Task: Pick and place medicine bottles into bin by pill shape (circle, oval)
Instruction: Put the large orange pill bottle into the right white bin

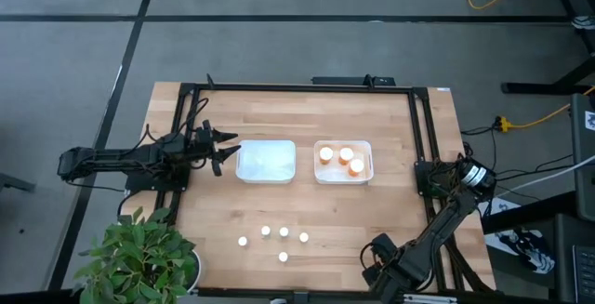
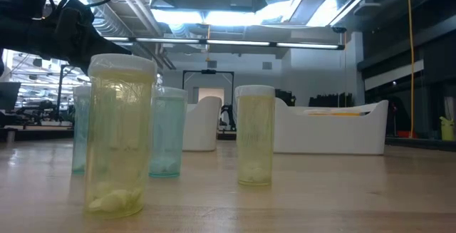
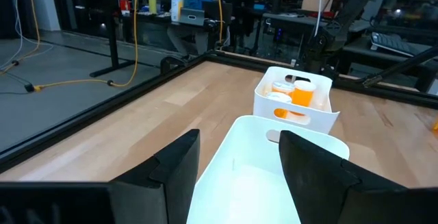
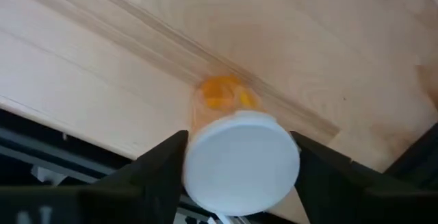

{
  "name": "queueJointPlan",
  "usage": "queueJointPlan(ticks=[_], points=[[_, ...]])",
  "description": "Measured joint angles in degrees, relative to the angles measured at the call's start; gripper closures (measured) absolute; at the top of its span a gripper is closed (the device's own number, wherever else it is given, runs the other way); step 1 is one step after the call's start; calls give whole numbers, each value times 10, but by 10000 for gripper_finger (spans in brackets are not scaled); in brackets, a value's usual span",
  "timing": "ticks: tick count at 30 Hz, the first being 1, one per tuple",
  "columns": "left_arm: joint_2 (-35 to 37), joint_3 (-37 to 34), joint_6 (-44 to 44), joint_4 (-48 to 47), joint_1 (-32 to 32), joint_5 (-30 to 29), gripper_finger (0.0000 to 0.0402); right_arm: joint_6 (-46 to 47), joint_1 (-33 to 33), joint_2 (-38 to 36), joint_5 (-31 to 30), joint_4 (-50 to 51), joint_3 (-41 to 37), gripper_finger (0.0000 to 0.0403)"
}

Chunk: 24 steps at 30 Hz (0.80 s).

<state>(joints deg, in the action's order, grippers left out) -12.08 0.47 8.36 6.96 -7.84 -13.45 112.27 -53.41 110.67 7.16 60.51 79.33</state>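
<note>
Three orange bottles (image 1: 342, 159) stand in the right white bin (image 1: 368, 176). The left white bin (image 1: 266, 161) holds no bottle that I can see. Several small pale bottles (image 1: 275, 239) stand on the table near its front edge; they show close up in the low view (image 2: 120, 140). My left gripper (image 1: 223, 151) is open and empty at the left bin's left rim (image 3: 253, 169). My right gripper (image 4: 241, 166) is near the table's front right edge (image 1: 379, 251), closing on an orange bottle (image 4: 220, 95) with a white cap. My right gripper has the orange bottle's white cap (image 4: 239, 161) between its two fingers, one on each side of the cap. The fingers come from above, pointing down. The bottle is upright below them, close to the table's edge; I cannot tell whether it stands on the wood or is lifted.
A potted plant (image 1: 139, 257) overhangs the table's front left corner. A black frame (image 1: 297, 87) runs around the far and side edges. Bare wood lies between the bins and the small bottles.
</note>
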Motion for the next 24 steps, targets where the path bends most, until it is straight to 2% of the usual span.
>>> queueJointPlan(ticks=[7,12,17,24], points=[[0,0,0,0,0,0,208,-6,0,0,0,1,0,185],[0,0,0,0,0,0,208,-62,20,-7,-1,19,0,197],[0,0,0,0,0,0,208,-169,68,-38,-44,45,0,191],[0,0,0,0,0,0,208,-356,184,-84,-139,125,1,196]])
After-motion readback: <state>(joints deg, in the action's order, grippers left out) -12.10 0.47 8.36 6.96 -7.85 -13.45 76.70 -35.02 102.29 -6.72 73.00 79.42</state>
